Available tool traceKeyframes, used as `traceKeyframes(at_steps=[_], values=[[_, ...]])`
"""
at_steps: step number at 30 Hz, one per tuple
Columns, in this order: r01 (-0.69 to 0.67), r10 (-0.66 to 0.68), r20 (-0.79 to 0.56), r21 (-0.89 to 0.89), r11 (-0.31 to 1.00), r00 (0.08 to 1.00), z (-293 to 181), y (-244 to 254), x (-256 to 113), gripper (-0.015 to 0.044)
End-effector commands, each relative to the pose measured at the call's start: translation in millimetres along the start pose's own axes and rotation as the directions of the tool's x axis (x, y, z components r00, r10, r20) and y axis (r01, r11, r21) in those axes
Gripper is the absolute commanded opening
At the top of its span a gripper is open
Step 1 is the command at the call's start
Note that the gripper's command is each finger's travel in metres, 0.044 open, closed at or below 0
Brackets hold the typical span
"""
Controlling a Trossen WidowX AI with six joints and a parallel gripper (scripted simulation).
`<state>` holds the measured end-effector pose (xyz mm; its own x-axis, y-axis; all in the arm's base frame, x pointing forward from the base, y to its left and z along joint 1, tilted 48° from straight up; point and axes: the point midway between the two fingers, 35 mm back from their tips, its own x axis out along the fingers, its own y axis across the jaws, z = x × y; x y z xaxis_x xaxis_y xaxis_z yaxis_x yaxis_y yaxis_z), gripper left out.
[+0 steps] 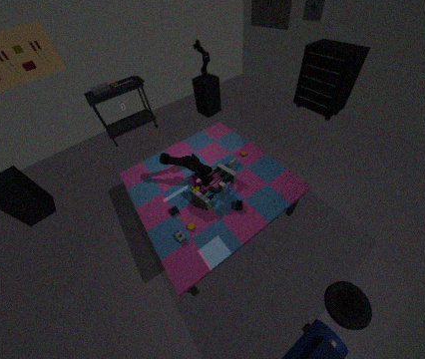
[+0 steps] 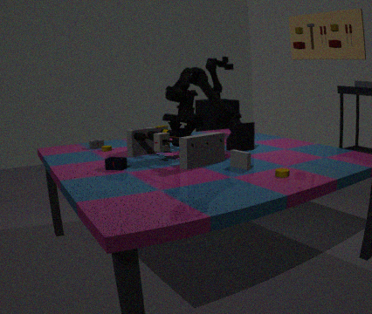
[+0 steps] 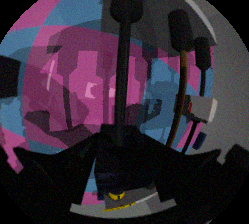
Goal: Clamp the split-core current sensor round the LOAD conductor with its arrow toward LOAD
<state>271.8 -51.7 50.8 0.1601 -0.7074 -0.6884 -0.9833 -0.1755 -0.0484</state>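
My gripper (image 1: pixel 206 179) (image 2: pixel 176 139) (image 3: pixel 120 136) is low between two pale upright walls, shut on the current sensor (image 3: pixel 115 172), a dark blue-black block mostly hidden by the fingers. A black conductor (image 3: pixel 121 75) runs down the wrist view to the held sensor; whether the sensor surrounds it or is latched cannot be told. A brown conductor (image 3: pixel 184 90) and another black conductor (image 3: pixel 203 80) run to the right of it. A yellow label (image 3: pixel 119 206) shows beyond the fingers, its writing unreadable. The sensor's arrow is not visible.
The pale walls (image 1: pixel 201 199) (image 1: pixel 226 172) (image 2: pixel 204 151) flank the conductors. A pale block (image 2: pixel 161 142) (image 3: pixel 202 108) stands near them. Black blocks (image 1: pixel 174 210) (image 1: pixel 237 204), yellow discs (image 1: pixel 191 226) (image 1: pixel 243 154) and small pale blocks (image 1: pixel 180 236) (image 2: pixel 240 160) lie around on the chequered table (image 1: pixel 183 270).
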Motion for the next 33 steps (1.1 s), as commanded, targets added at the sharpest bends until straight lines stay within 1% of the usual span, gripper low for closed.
traceKeyframes(at_steps=[1, 10, 33], values=[[0.000, 0.000, 0.000, 0.001, 1.000, 1.000, -0.1, -0.2, -0.1, 0.0000], [-0.087, 0.087, 0.000, 0.001, 0.996, 0.996, 0.0, 4.3, -0.7, 0.0000], [-0.091, 0.091, -0.001, -0.002, 0.996, 0.996, 0.1, 4.9, 4.2, 0.0000]])
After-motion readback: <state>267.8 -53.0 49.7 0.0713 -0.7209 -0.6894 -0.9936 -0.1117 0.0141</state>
